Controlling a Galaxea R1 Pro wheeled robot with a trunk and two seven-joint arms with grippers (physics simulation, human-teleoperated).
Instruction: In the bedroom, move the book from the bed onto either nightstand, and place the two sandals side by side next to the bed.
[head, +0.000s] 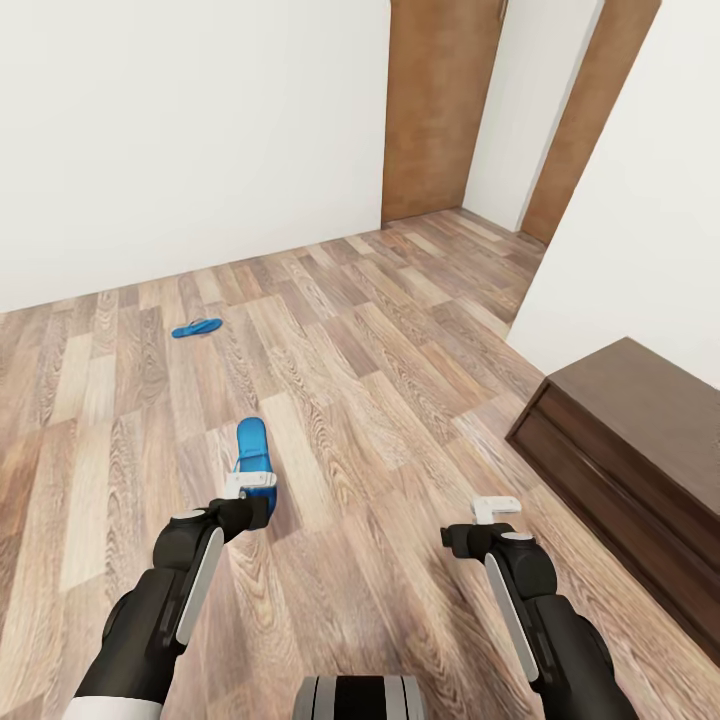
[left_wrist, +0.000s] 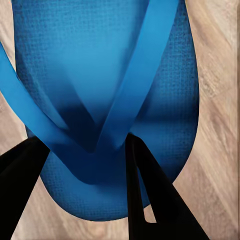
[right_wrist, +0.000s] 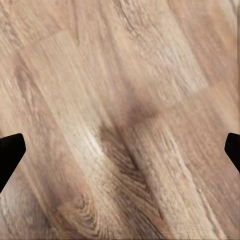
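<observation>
A bright blue sandal (head: 253, 450) is held lengthwise above the wood floor in my left gripper (head: 250, 487). In the left wrist view the sandal (left_wrist: 100, 65) is very close, and the gripper (left_wrist: 84, 142) has its black fingers (left_wrist: 150, 190) pressed in on either side of the strap junction, shut on it. The second blue sandal (head: 196, 327) rests far off to the left near the white wall. My right gripper (head: 497, 507) hangs open over bare planks, its fingertips (right_wrist: 10, 150) spread wide. The book and the bed are out of view.
A low dark brown wooden nightstand (head: 640, 440) stands against the white wall on the right. A brown door (head: 440, 100) and a second brown panel (head: 590, 110) stand at the back. Open wood-plank floor (head: 380, 360) stretches between the sandals.
</observation>
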